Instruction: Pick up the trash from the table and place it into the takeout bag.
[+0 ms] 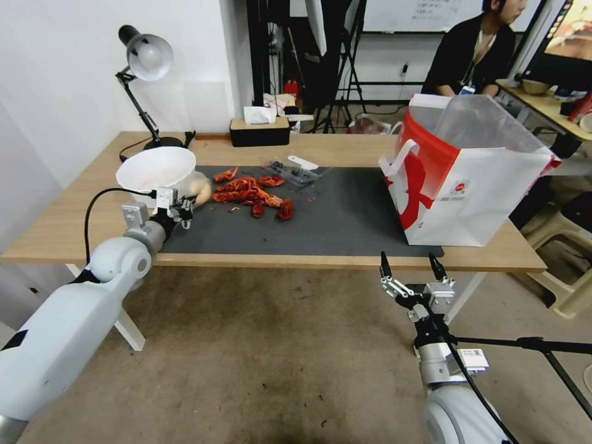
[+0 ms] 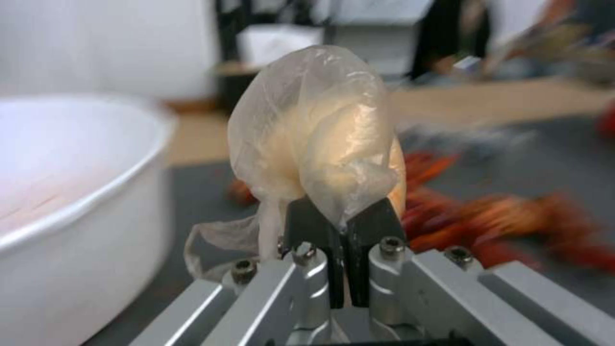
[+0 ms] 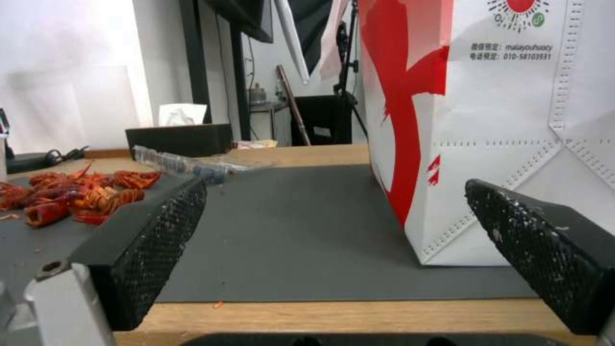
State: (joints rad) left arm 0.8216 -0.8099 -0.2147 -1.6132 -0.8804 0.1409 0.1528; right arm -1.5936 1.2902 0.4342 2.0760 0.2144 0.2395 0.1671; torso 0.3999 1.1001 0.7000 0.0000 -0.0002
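At the mat's left end, the left gripper [image 2: 346, 226] has its fingers [image 2: 307, 226] pinching a crumpled clear plastic bag with a beige piece in it, held beside the white bowl [image 1: 157, 169]. Red crayfish shells [image 1: 253, 194] lie just right of it on the grey mat [image 1: 345, 216]. Takeout bag [image 1: 468, 179] stands open at the mat's right end. Right gripper [image 1: 412, 266] hovers off the bench [image 1: 55, 228] front edge near the bag, fingers spread, empty.
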